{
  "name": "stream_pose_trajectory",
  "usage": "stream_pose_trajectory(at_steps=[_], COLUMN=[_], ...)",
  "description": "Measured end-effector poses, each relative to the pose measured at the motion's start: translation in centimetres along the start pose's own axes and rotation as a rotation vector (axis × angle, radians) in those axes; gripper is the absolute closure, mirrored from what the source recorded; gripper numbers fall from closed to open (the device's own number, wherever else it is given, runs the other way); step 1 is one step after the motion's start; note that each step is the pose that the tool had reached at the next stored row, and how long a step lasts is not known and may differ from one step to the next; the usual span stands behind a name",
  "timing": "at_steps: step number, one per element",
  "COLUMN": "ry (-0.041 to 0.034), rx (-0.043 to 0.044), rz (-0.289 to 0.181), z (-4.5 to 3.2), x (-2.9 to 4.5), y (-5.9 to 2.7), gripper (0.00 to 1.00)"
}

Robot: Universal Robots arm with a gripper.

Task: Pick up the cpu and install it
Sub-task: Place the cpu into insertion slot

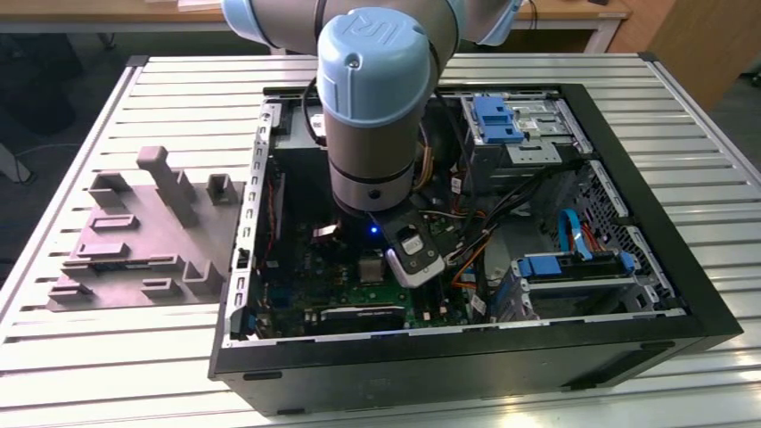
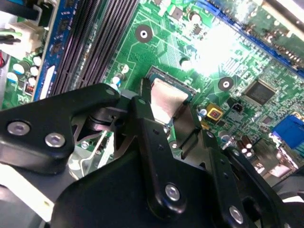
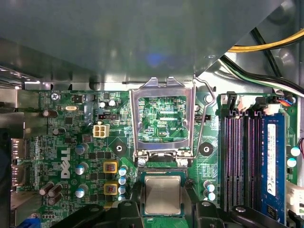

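Note:
The cpu (image 3: 163, 194), a small pale silvery square chip, sits between my two black fingers in both wrist views. It is level over the socket (image 3: 163, 171) on the green motherboard, just below the raised metal load frame (image 3: 163, 84). The gripper (image 3: 163, 202) is shut on the cpu (image 2: 165, 97), with one fingertip (image 2: 142, 102) against each side edge. In the exterior view the arm reaches down into the open computer case, with the gripper (image 1: 405, 259) low over the board.
Black memory slots (image 3: 237, 161) run beside the socket, and yellow and black cables (image 3: 266, 47) hang near the case wall. The case rim (image 1: 666, 205) surrounds the arm. A grey moulded tray (image 1: 143, 241) lies on the slatted table at the exterior view's left.

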State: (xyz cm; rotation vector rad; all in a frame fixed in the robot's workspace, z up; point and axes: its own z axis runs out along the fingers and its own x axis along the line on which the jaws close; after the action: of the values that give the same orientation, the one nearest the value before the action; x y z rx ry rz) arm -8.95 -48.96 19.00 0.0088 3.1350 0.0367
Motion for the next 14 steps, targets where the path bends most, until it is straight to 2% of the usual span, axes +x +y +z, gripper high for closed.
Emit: stream_pose_trajectory(at_steps=[9, 10, 14], ry=[-0.0001, -0.0001, 0.0002], rx=[-0.0002, -0.0002, 0.0], rz=[0.001, 0.001, 0.001], z=[0.01, 0.01, -0.19], x=[0.0, 0.0, 0.0], y=[0.0, 0.0, 0.0], gripper=[0.55, 0.49, 0.49])
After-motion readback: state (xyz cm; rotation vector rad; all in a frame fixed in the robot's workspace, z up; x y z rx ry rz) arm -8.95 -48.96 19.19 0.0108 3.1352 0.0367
